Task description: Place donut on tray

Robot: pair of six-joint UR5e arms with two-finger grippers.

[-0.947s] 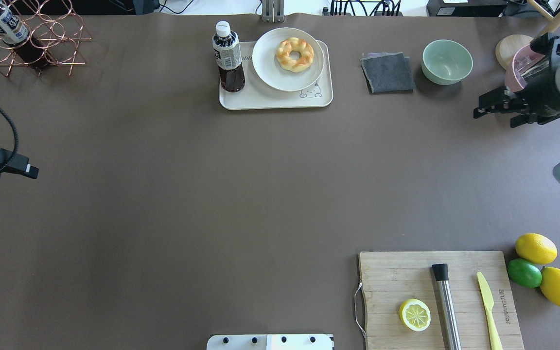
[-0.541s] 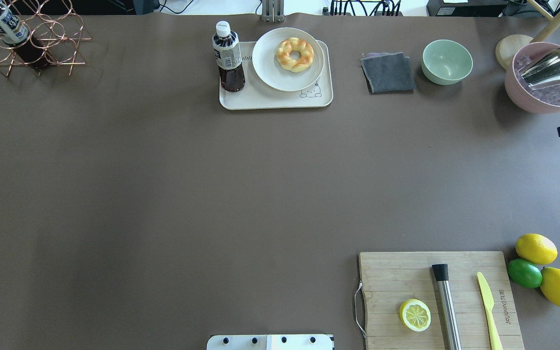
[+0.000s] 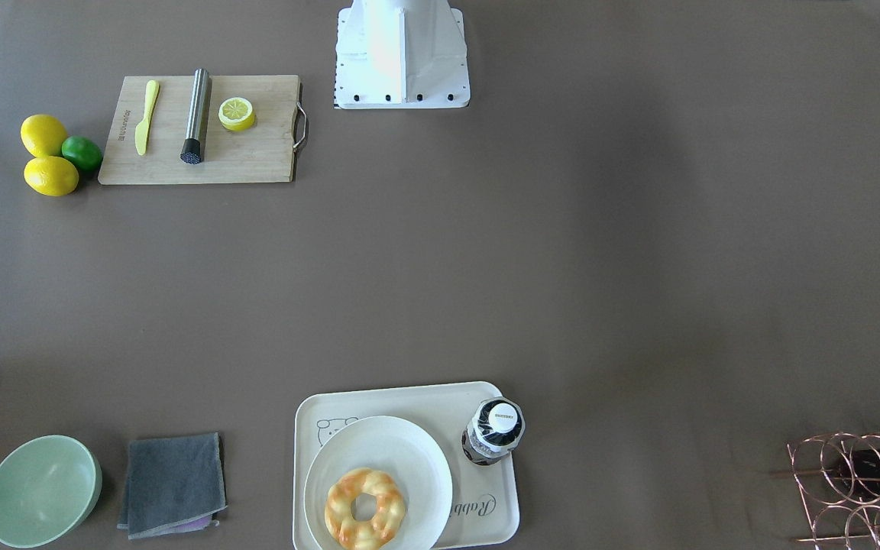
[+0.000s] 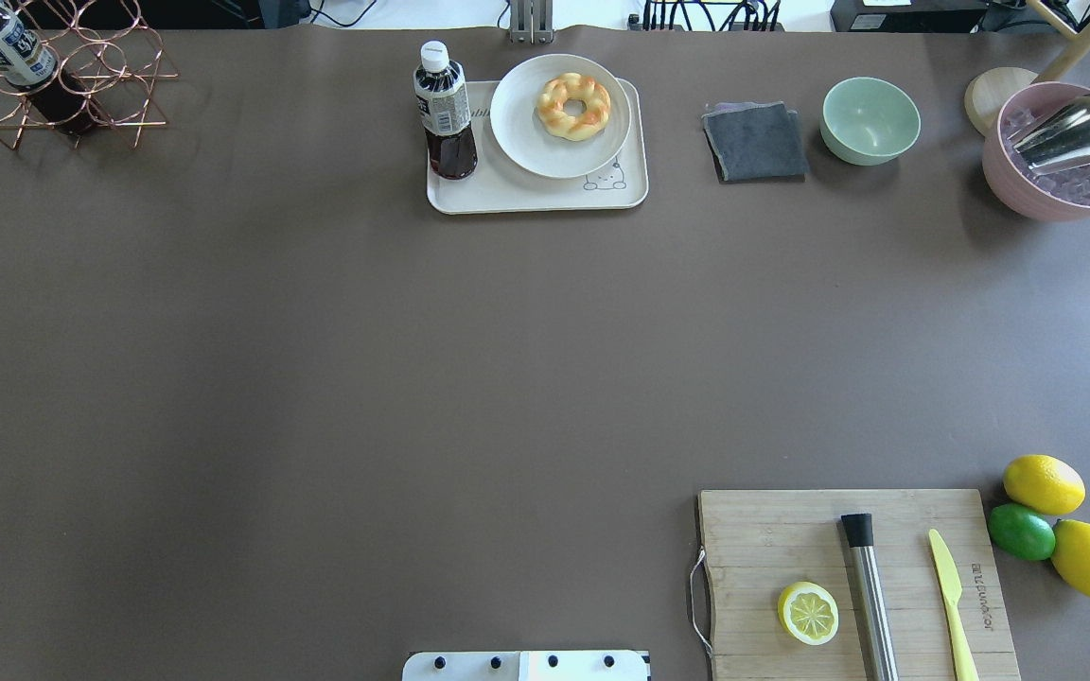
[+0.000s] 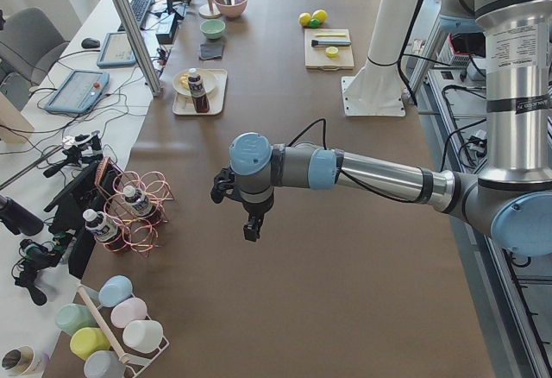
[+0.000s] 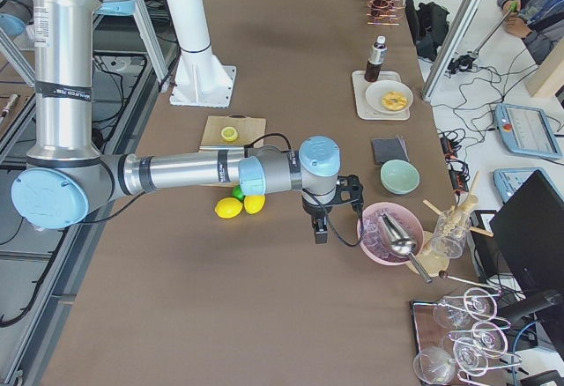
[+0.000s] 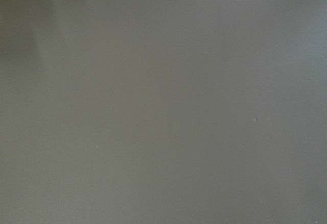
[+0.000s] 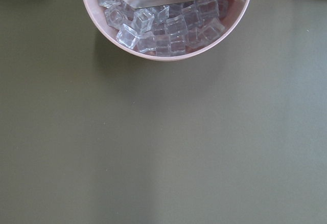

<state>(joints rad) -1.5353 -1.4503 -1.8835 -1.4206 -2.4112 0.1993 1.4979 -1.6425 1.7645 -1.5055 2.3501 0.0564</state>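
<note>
The golden twisted donut (image 4: 574,106) lies on a round white plate (image 4: 526,147) that stands on the cream rabbit tray (image 4: 517,197) at the table's far middle. It also shows in the front-facing view (image 3: 364,508) on the tray (image 3: 409,399). Neither gripper shows in the overhead or front-facing views. My left gripper (image 5: 250,227) hangs over bare table near the copper rack, far from the tray. My right gripper (image 6: 319,230) hangs beside the pink ice bowl (image 6: 388,232). I cannot tell whether either is open or shut.
A dark drink bottle (image 4: 444,112) stands on the tray's left part. A grey cloth (image 4: 755,142), a green bowl (image 4: 870,120) and the pink ice bowl with a scoop (image 4: 1065,151) lie to the right. A cutting board (image 4: 857,582) with lemon half, plus whole lemons, sits near right.
Both arms have drawn back out of the overhead view, the left off the left edge, the right off the right edge past the pink bowl. The donut, plate and tray have not moved.
</note>
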